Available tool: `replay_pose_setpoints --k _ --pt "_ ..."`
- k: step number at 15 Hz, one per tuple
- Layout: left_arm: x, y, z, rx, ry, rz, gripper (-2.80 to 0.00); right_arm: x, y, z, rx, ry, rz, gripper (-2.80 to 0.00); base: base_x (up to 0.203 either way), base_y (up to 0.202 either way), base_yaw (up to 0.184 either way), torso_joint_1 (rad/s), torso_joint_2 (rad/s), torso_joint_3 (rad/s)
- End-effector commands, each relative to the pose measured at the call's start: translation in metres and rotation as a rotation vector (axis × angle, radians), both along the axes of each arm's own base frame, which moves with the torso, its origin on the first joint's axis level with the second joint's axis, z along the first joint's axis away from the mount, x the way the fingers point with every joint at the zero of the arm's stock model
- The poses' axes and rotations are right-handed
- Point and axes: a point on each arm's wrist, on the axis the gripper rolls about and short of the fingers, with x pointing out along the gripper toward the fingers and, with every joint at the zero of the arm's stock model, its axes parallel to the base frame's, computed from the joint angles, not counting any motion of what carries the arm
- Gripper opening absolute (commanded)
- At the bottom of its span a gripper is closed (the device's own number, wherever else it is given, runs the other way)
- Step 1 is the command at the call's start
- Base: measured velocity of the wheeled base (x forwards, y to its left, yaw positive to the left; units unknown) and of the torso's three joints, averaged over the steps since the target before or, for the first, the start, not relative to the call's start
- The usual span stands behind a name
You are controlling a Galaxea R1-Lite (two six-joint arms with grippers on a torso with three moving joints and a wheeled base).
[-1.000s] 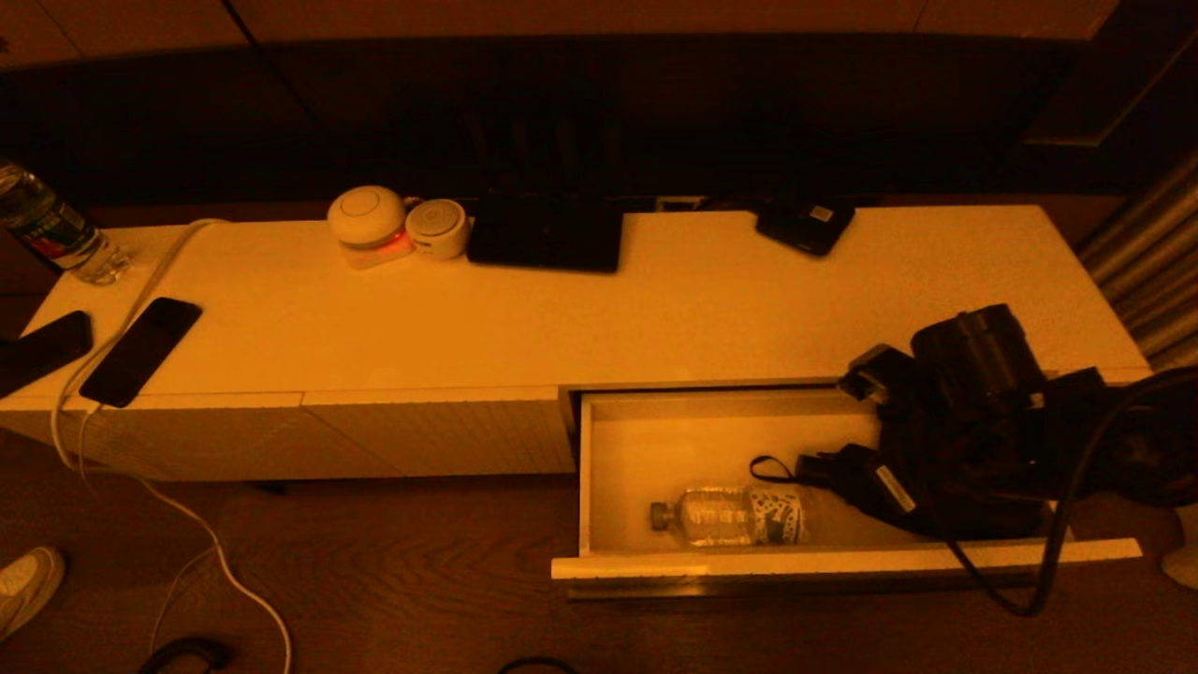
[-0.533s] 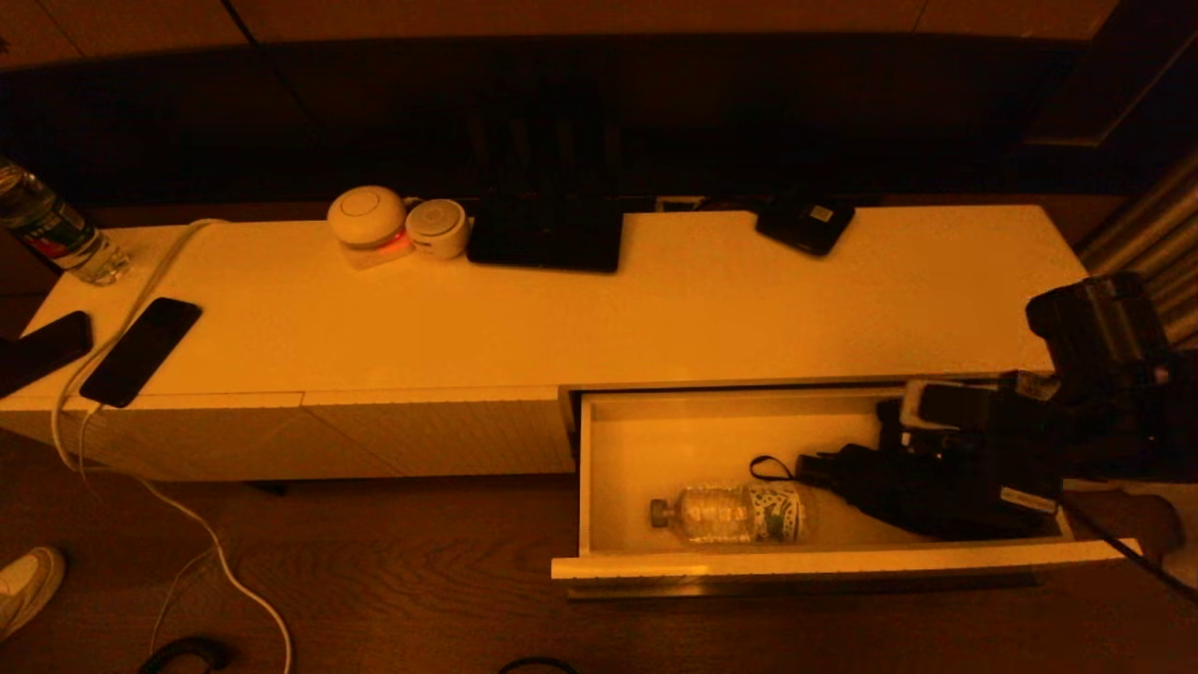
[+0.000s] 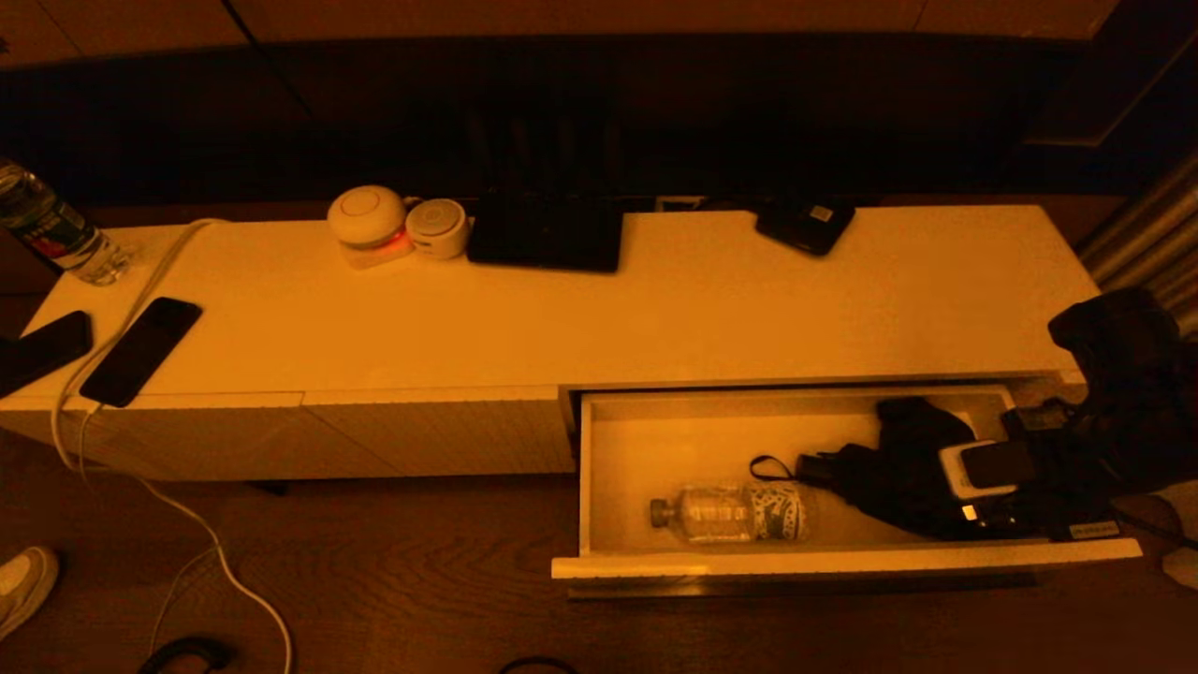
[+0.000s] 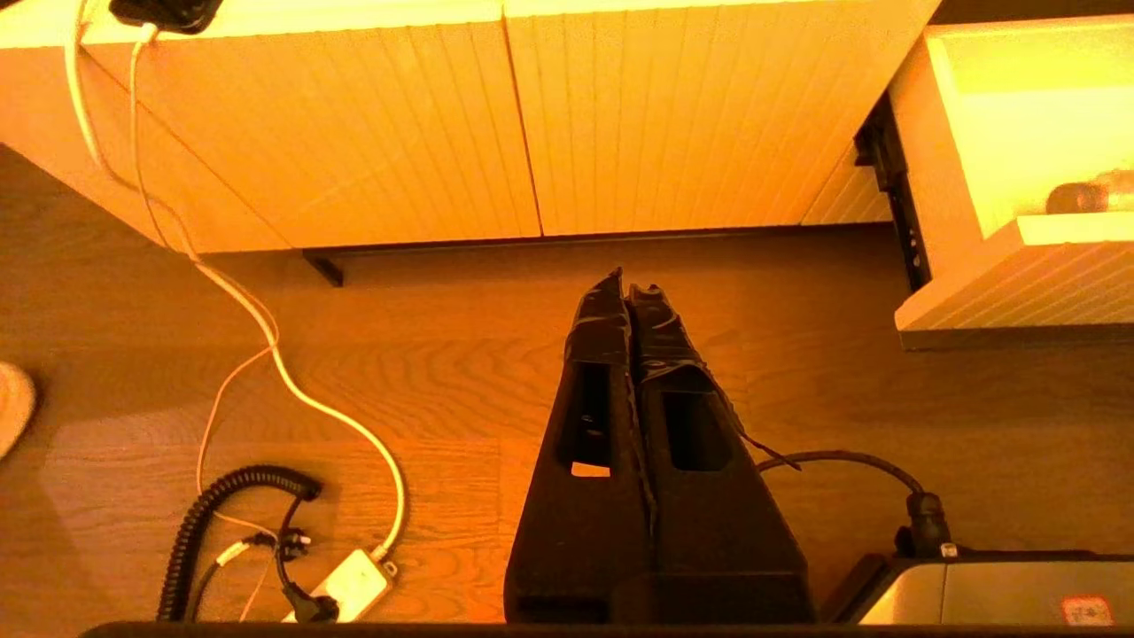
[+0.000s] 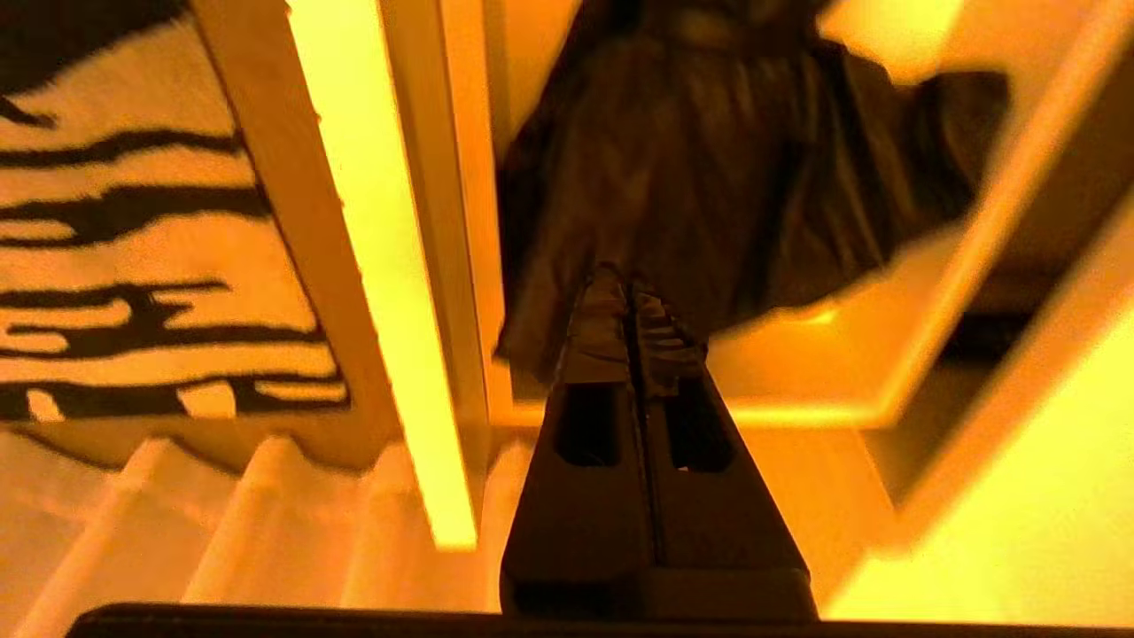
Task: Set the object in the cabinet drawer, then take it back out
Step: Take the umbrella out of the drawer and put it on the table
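1. The drawer (image 3: pixel 599 468) stands pulled out from the right part of the cabinet (image 3: pixel 421 435), its ribbed front facing the floor side
2. Inside it a clear bottle (image 3: pixel 730 514) lies on its side near the front wall, cap toward the drawer's left end; its label is patterned, and no words on it can be read
3. Just right of the bottle lies a black folded umbrella (image 3: pixel 889 477) with a wrist loop at its handle end, which nearly touches the bottle
4. The right claw (image 5: pixel 631 297) is at the right end of the drawer, its fingers pressed together with the tips against the umbrella's dark fabric; whether any cloth is pinched between them cannot be told
5. The left claw (image 4: pixel 627 292) hangs low over the wooden floor in front of the cabinet, fingers together and holding nothing
6. On the cabinet's surface: two dark phones (image 3: pixel 140 348) and a white cable at the left end, an upright bottle (image 3: pixel 47 229) whose label print is unreadable, two round white devices (image 3: pixel 367 217) and a black tablet (image 3: pixel 546 232) at the back
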Motion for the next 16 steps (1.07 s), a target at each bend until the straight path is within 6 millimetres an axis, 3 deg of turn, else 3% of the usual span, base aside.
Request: replay_pose_setpoints --k 1,4,5,16 --pt "0.0 0.0 0.0 0.0 0.0 0.0 -2.8 0.01 -0.006 -0.013 0.009 0.051 0.014 -2.8 0.0 0.0 0.0 0.0 0.0 0.0" --pt "0.0 0.0 0.0 0.0 0.0 0.0 -2.8 0.018 -0.008 -0.023 0.029 0.084 0.044 -2.8 0.0 0.0 0.0 0.0 0.0 0.0" --pt "0.0 0.0 0.0 0.0 0.0 0.0 -2.8 0.021 -0.01 -0.026 0.04 0.091 0.054 0.0 0.0 0.0 0.0 0.0 0.0 0.0" --pt "0.0 0.0 0.0 0.0 0.0 0.0 -2.8 0.042 -0.023 -0.031 0.07 0.127 0.04 0.0 0.0 0.0 0.0 0.0 0.0 0.0"
